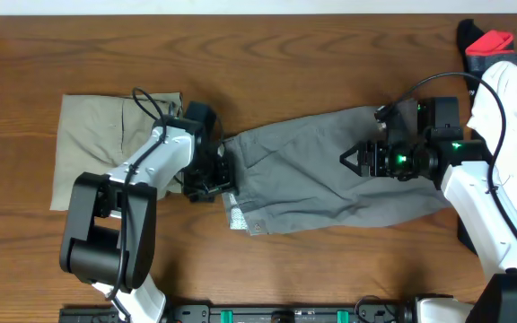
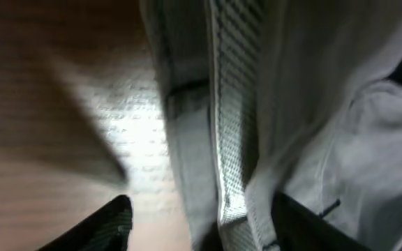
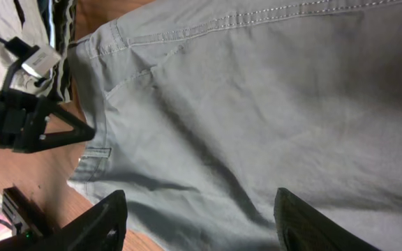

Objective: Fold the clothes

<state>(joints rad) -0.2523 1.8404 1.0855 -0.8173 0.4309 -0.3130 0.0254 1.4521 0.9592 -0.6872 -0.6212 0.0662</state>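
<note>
The mid-grey shorts (image 1: 330, 193) lie spread flat across the middle of the table, with the waistband end to the left. The khaki-beige shorts (image 1: 88, 144) lie folded at the left. My left gripper (image 1: 218, 179) is low at the grey waistband. In the left wrist view its fingers (image 2: 201, 226) are open, with the waistband edge (image 2: 229, 139) between them. My right gripper (image 1: 355, 160) hovers over the right half of the grey shorts. In the right wrist view it (image 3: 201, 223) is open and empty above the grey cloth (image 3: 257, 104).
A red and black item (image 1: 490, 40) and dark cloth (image 1: 465, 238) lie at the table's right edge beside the right arm. Bare wooden table (image 1: 285, 54) runs along the back. A black rail (image 1: 240, 314) runs along the front edge.
</note>
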